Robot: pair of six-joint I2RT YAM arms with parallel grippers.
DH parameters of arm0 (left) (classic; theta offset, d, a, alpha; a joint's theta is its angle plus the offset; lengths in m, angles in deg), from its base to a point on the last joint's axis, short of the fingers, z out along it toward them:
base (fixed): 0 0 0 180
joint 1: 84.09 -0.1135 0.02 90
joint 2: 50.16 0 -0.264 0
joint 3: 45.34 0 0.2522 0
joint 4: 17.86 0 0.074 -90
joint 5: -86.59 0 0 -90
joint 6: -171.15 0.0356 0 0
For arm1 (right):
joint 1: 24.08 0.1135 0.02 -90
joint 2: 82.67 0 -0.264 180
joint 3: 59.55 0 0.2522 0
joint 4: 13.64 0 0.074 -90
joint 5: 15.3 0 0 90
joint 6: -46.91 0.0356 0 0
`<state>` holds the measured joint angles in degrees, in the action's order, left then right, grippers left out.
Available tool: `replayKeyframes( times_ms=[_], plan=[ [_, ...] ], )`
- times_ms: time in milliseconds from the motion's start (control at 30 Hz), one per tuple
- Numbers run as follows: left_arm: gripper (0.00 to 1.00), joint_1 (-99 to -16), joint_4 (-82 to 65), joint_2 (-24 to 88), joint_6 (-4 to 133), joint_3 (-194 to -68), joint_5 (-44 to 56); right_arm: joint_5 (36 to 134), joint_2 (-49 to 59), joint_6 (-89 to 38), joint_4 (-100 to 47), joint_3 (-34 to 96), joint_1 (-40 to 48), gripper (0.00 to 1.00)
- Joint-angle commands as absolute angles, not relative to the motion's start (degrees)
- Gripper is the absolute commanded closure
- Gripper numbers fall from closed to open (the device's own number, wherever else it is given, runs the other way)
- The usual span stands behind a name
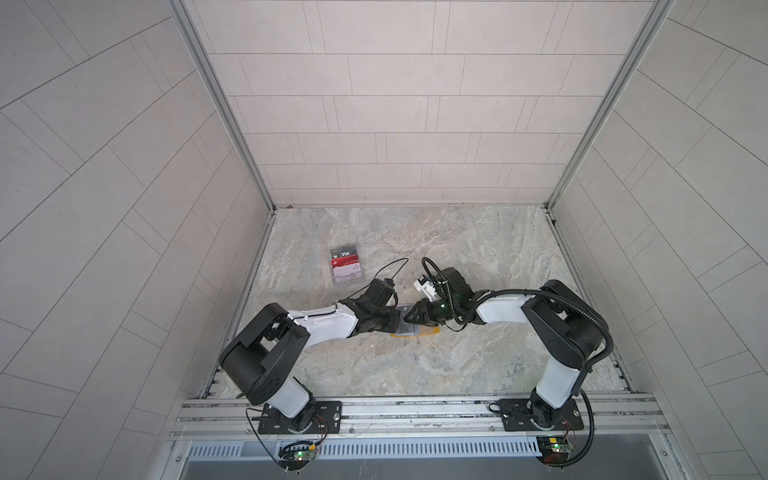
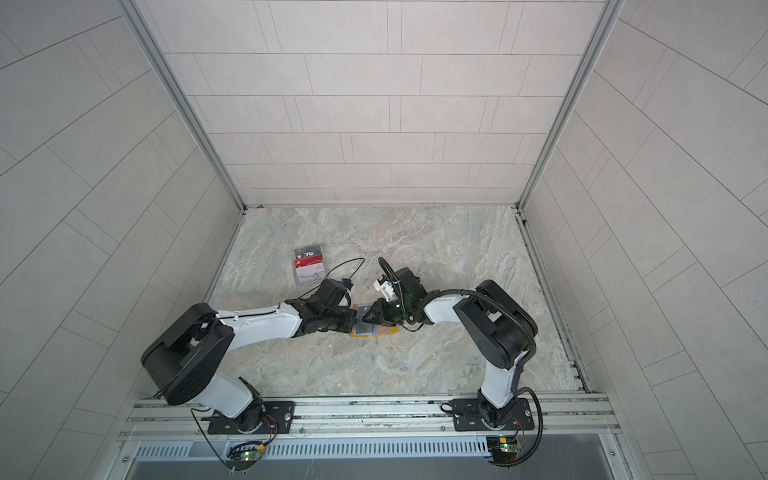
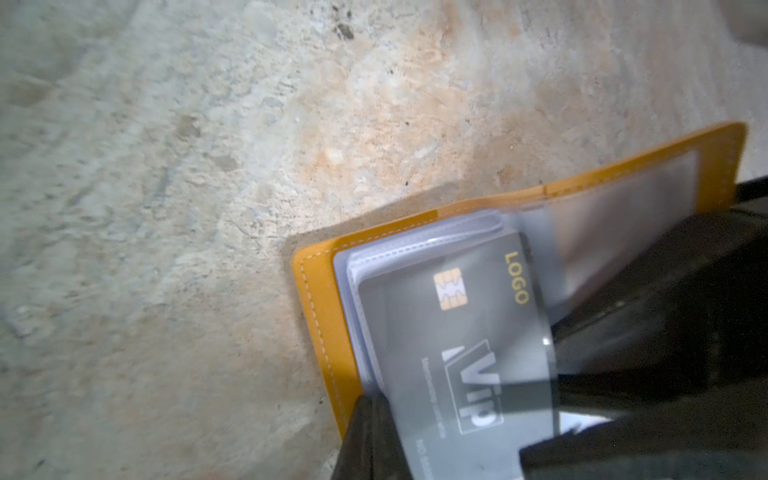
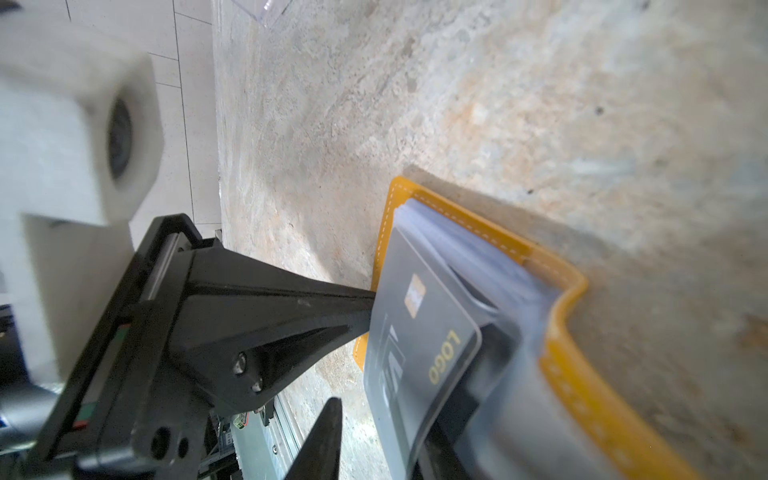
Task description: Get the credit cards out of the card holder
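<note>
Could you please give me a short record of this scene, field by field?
Card holder: open on the table, sleeves up.
Grey Vip card: at the top sleeve, not yet clear of the holder.
Left gripper: jaws shut, tip at the card's edge.
Right gripper: jaws partly open, one seemingly under the card.
Clear stand: apart, farther back on the left arm's side, showing three cards.

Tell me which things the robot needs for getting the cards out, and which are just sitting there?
For the job:
- mustard-yellow card holder, lying open on the table
- dark grey Vip card, in a clear sleeve of the holder
- left gripper, tip at the sleeve's edge
- right gripper, at the holder

Just lying about:
- clear tiered card stand, off to the side, untouched
</note>
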<state>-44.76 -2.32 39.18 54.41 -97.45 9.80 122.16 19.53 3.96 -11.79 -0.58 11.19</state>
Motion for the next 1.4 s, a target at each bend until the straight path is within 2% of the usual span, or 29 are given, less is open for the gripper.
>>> replayKeyframes(
  times_ms=[0, 467, 1367],
  plan=[
    [0.97, -44.2, -1.6, 40.4, 54.1, -96.7, 10.0, 124.7, 20.3, 5.2, -5.6, -1.2, 13.6, 0.69],
    [0.97, -44.2, -0.6, 40.1, 53.9, -97.0, 8.7, 126.8, 16.1, 6.0, -0.3, -6.5, 9.9, 0.72],
    [0.97, -44.2, 0.2, 39.9, 53.6, -97.3, 8.0, 129.1, 15.7, 15.1, 15.9, -14.3, 5.2, 0.78]
  ],
)
